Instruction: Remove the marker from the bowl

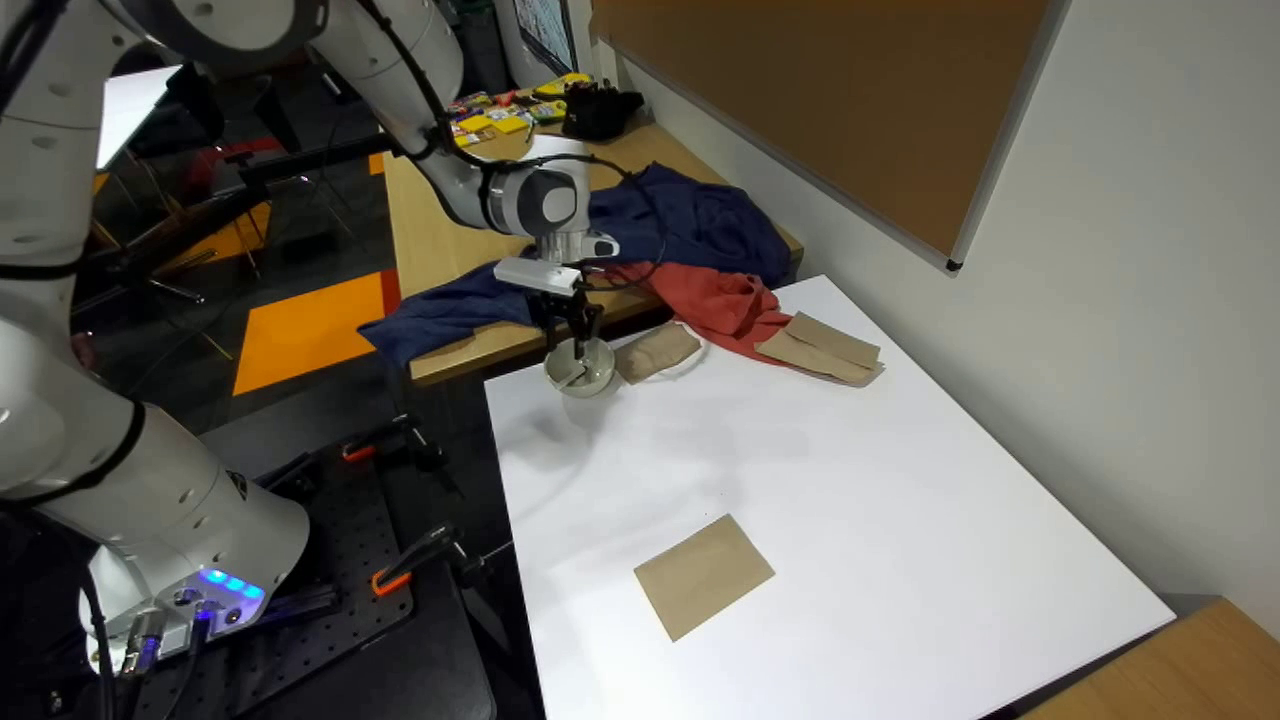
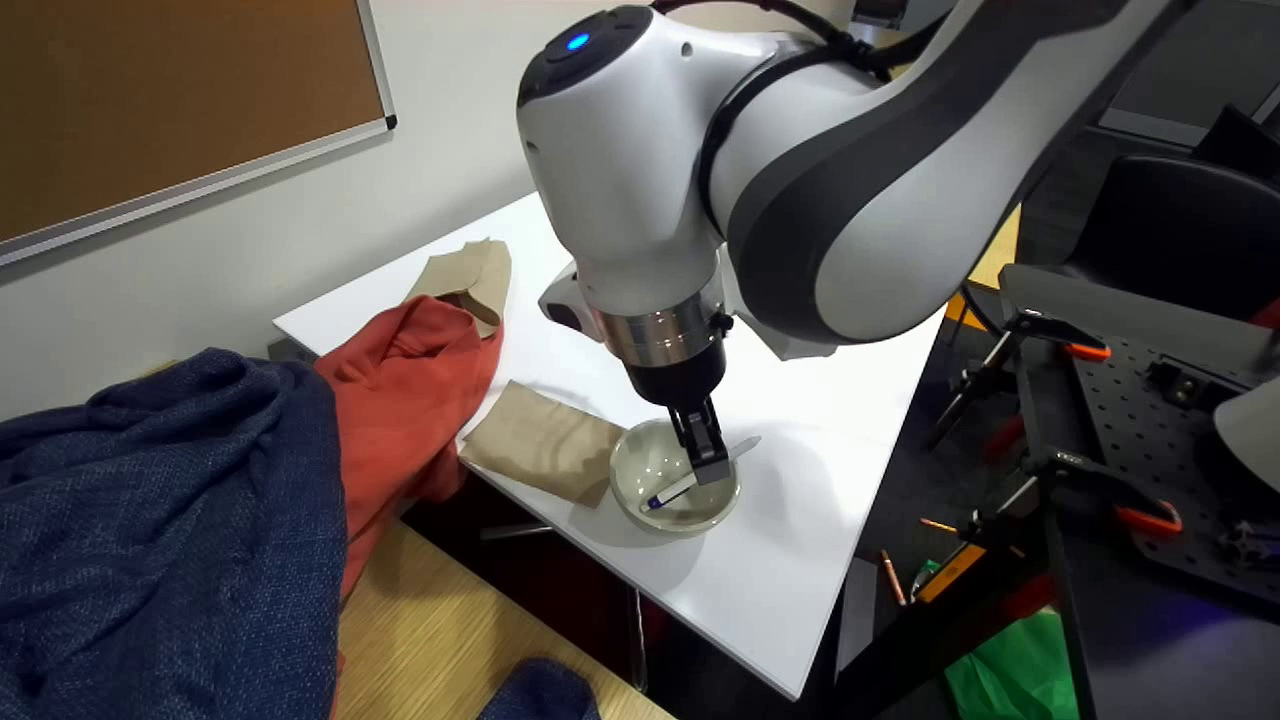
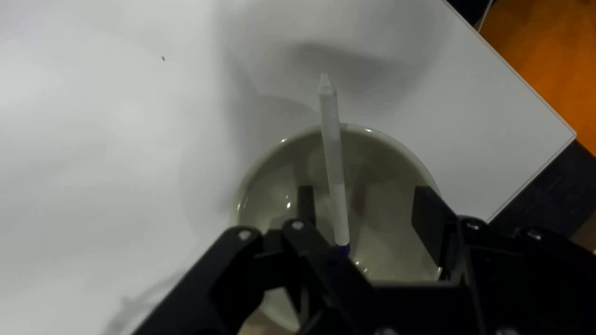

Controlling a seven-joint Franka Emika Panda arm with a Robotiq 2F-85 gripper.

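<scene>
While your gripper (image 3: 363,200) hangs over the bowl (image 3: 391,177), the wrist view shows its jaws spread wide, with nothing pinched. The marker (image 3: 333,149) leans in the bowl, blue end low and pale end poking out past the rim. From here it seems to run between your two fingers (image 3: 306,204), closer to one than to the other.

In an exterior view, you see the jaws from the side, so you cannot tell their gap there. A fingertip hides the middle of the marker, and a piece of brown paper (image 2: 545,440) lies just beside the bowl on the white table (image 2: 750,600).

In an exterior view, the bowl looks small, near a corner of the white table, and a flat brown sheet (image 1: 705,577) lies well apart from it.

I think you are lining up to grab, and the marker is not yet yours. How high your fingers are over it is hard to tell, so go down slowly if you need to. Next, you should slide a little so the marker is in the middle, then squeeze. After that, a straight lift should bring it out without tipping the bowl.
</scene>
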